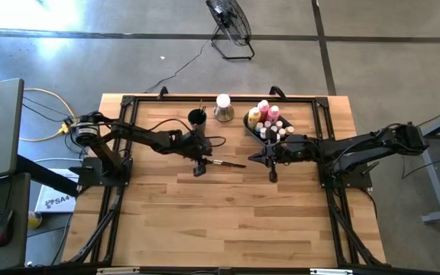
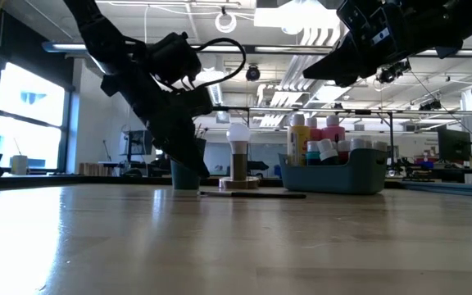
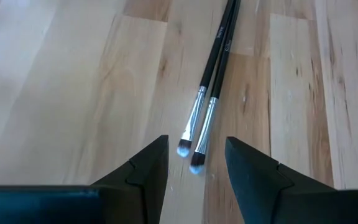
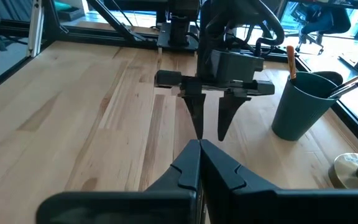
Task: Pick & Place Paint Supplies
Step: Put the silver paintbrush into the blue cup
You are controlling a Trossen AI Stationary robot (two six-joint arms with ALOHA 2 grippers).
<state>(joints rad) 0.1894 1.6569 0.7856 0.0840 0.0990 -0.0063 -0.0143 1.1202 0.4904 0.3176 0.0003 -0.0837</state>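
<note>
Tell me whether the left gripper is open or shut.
Open: the left gripper shows a clear gap between its fingers, empty, above two brushes lying on the table.

Black-handled brushes [image 3: 213, 74], pink and yellow bottles [image 1: 264, 111], grey-blue bin [image 2: 338, 174].

Two brushes [image 3: 207, 99] on the table, one bin [image 1: 255, 128] of bottles, one dark cup [image 1: 197, 118], two pincers

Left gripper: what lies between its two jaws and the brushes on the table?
Only bare wood. In the left wrist view the left gripper is open above the tips of two brushes lying side by side on the table.
</note>
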